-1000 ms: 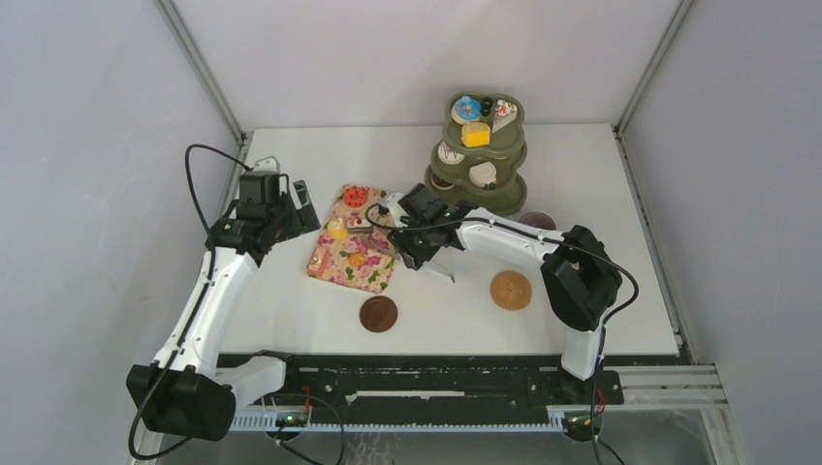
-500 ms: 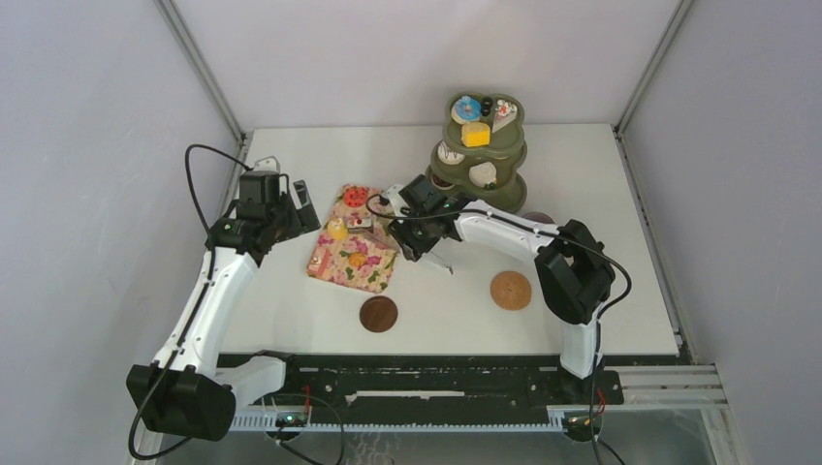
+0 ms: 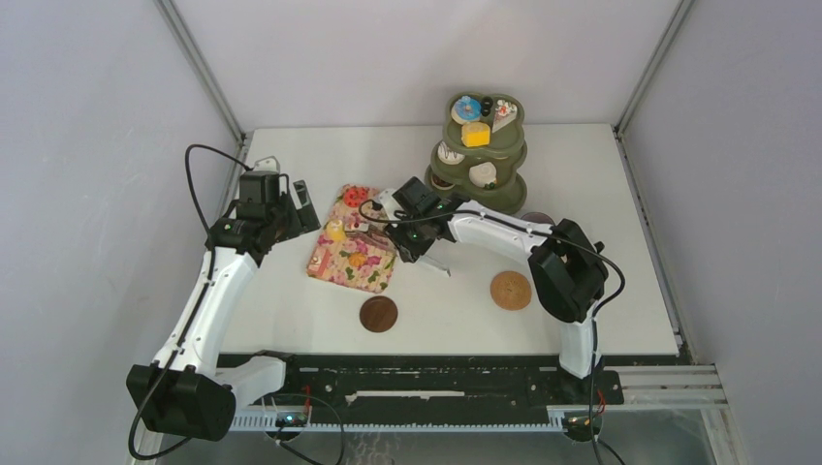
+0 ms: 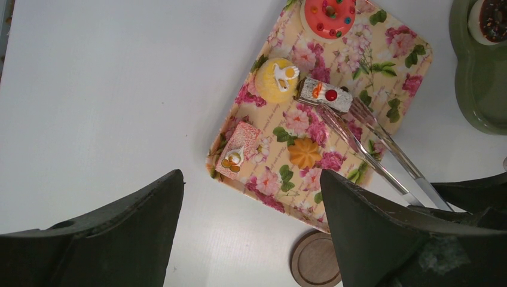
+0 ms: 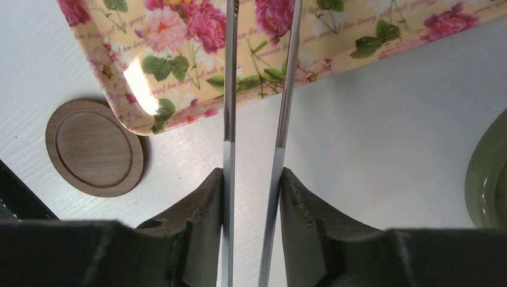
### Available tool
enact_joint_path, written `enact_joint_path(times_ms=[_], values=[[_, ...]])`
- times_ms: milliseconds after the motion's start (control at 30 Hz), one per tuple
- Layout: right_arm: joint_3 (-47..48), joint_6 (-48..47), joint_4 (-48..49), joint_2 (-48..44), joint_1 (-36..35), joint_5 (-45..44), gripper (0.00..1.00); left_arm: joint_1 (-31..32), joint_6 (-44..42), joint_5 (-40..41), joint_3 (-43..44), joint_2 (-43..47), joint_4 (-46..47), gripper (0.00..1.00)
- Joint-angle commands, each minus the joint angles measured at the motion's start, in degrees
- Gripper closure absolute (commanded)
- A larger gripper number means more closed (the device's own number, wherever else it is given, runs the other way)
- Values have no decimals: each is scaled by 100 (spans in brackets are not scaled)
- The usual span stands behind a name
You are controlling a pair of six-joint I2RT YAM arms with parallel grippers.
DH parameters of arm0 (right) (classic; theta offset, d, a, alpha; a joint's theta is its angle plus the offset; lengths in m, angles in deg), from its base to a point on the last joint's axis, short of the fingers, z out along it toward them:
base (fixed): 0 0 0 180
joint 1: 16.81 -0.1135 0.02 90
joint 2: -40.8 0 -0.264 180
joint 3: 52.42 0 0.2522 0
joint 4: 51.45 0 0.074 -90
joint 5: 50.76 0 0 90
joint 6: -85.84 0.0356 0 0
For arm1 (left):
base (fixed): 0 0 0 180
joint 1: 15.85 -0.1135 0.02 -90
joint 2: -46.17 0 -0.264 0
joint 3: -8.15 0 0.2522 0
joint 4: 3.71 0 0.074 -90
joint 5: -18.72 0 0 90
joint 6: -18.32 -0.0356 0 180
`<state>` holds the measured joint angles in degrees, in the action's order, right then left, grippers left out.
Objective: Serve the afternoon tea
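Observation:
A floral tray (image 4: 382, 72) holds a red donut (image 4: 329, 10), a yellow dome cake (image 4: 276, 79), a white cake slice (image 4: 326, 95), a pink slice (image 4: 237, 149) and an orange pastry (image 4: 304, 152). My right gripper (image 5: 252, 197) is shut on the metal tongs (image 5: 230, 89). The tongs (image 4: 382, 158) reach over the tray with their tips at the white slice; I cannot tell if they grip it. My left gripper (image 4: 251, 227) is open and empty above the table at the tray's left. A mauve mug (image 3: 536, 220) shows partly behind the right arm. The green mug is not visible.
A green tiered stand (image 3: 482, 155) at the back holds a blue donut (image 3: 466, 107), a yellow cube (image 3: 475, 134) and other pastries. A dark coaster (image 3: 378, 314) and a lighter coaster (image 3: 511, 290) lie on the table in front of the tray (image 3: 354, 254).
My right gripper has moved a little left and away with the tongs, bringing their tips further over the tray. The left arm has not moved.

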<state>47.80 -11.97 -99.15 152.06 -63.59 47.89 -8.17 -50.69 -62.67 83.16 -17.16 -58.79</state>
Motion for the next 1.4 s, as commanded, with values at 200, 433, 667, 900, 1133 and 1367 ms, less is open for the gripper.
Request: enact_joint_path(times_ms=[200, 433, 667, 900, 1133, 1367], values=[[-19, 4, 159, -463, -76, -127, 86, -47, 10, -68, 69, 84, 70, 12], [-769, 271, 185, -1371, -14, -402, 90, -41, 10, -87, 80, 55, 106, 12], [-2065, 796, 113, -2753, 161, -741, 90, -47, 18, -149, 123, -37, 166, 12], [-2956, 1693, -276, -3900, 646, -1115, 91, -46, 18, -143, 126, -60, 196, 12], [-3275, 2116, -595, -4643, 1423, -1070, 89, -48, 45, -247, 136, -121, 255, 12], [-3275, 1986, -956, -5074, 1959, -872, 88, -43, 56, -286, 72, -130, 313, 12]])
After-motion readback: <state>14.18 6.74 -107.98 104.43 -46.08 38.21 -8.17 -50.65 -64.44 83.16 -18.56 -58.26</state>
